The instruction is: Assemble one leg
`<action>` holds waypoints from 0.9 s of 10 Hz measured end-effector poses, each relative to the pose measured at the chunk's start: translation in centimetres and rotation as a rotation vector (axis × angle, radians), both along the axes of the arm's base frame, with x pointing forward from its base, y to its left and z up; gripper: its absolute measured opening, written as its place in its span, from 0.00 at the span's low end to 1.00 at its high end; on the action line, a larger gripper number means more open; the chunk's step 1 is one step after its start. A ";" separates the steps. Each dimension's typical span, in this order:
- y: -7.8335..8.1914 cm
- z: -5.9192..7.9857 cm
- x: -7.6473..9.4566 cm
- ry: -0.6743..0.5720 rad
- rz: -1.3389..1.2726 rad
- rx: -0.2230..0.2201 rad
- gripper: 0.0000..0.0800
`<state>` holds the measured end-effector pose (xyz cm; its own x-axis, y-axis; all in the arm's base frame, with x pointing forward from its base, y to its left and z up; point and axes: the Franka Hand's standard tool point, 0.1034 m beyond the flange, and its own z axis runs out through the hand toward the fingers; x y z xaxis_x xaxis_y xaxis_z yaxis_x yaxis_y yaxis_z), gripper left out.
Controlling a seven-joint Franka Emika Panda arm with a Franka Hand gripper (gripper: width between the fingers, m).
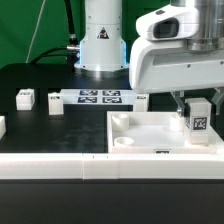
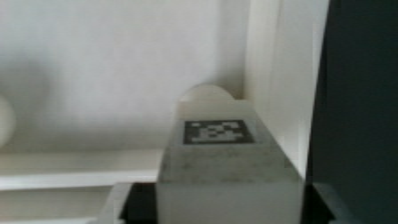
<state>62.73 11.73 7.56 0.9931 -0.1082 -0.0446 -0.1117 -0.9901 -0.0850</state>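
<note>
My gripper (image 1: 197,112) is shut on a leg (image 1: 198,118), a small white post with a black-and-white tag, held upright over the right side of the large white tray-like part (image 1: 150,132). In the wrist view the leg (image 2: 222,150) fills the middle, with its far end at a rounded corner socket (image 2: 214,92) of the tray by its raised rim (image 2: 267,60). Two more legs (image 1: 25,98) (image 1: 55,103) lie on the black table at the exterior view's left. I cannot tell whether the held leg touches the tray.
The marker board (image 1: 100,97) lies behind the tray, in front of the robot base (image 1: 103,45). Another white part (image 1: 2,126) sits at the exterior view's left edge. A white ledge (image 1: 60,175) runs along the front.
</note>
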 end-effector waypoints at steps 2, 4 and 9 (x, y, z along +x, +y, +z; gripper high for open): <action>0.0 0.0 0.0 0.019 -0.214 -0.009 0.36; -0.1 -0.1 0.0 0.040 -0.431 -0.011 0.36; -0.3 -0.2 0.1 0.075 -1.034 -0.017 0.36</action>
